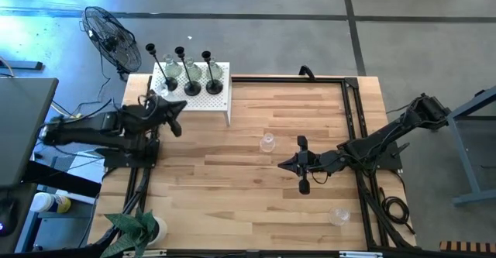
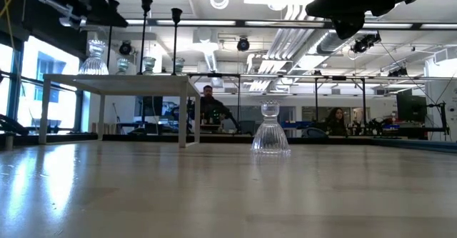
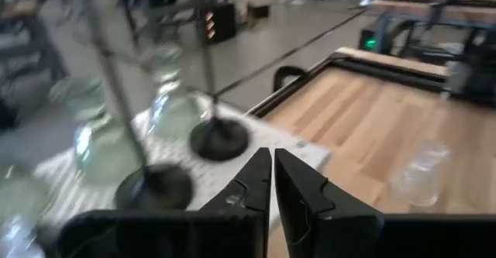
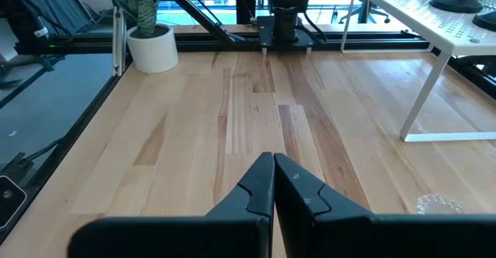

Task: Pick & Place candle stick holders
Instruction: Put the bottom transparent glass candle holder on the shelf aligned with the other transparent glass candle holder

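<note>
In the left wrist view the glass holders (image 3: 97, 138) and black holders (image 3: 219, 136) on the white stand (image 3: 70, 173) are smeared by blur, stems barely traceable. In the right wrist view a clear glass holder (image 4: 442, 204), probably, is cut off by the frame's edge.

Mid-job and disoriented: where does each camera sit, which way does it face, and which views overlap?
High view: overhead, looking straight down; both arms, left end effector, right end effector.
Low view: tabletop height, facing the clear glass holder and white stand; arms overhead.
Left wrist: past its shut fingers at the black holders.
Right wrist: past shut fingers toward the potted plant.
Shared: the white stand shows in all four.
</note>
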Controlling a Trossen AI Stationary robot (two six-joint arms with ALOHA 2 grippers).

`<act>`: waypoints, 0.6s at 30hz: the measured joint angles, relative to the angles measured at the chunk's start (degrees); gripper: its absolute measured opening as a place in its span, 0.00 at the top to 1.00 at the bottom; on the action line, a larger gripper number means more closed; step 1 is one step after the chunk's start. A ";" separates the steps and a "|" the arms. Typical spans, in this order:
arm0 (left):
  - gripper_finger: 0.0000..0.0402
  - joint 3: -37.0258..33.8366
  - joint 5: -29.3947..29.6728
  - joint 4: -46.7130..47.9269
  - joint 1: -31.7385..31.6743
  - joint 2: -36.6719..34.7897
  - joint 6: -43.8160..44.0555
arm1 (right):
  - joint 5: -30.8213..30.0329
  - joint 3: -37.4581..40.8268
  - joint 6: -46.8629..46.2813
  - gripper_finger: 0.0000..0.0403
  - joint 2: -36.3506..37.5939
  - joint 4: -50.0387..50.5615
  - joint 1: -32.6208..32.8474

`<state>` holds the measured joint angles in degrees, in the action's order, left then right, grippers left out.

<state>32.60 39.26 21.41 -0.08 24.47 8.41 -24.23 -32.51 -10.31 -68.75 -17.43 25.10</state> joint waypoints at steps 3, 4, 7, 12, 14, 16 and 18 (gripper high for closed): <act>0.96 0.00 1.42 -3.48 6.58 1.67 -5.03 | 0.00 0.00 -0.04 1.00 0.00 0.02 0.00; 0.97 0.00 0.83 -4.57 8.62 2.22 -6.58 | 0.00 0.00 -0.04 1.00 0.00 0.08 0.00; 0.98 -0.02 -5.32 -8.71 13.03 3.68 -6.69 | 0.00 0.00 0.04 1.00 0.00 0.51 0.00; 0.99 0.00 -18.64 -15.34 16.13 8.16 -9.27 | 1.09 0.00 0.07 1.00 0.00 0.51 0.01; 1.00 0.00 -20.72 -16.90 18.69 11.27 -10.95 | 1.88 0.00 -0.02 1.00 0.00 1.16 0.48; 1.00 -0.25 -20.45 -19.81 21.54 14.99 -12.58 | 1.74 -0.01 -1.16 1.00 0.00 3.16 1.60; 1.00 -1.05 -20.29 -24.18 24.09 19.36 -14.27 | 0.00 -0.02 -3.10 1.00 0.09 6.65 3.30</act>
<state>31.55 18.97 -2.77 24.01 43.82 -5.87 -24.22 -32.53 -13.41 -68.66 -10.78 28.41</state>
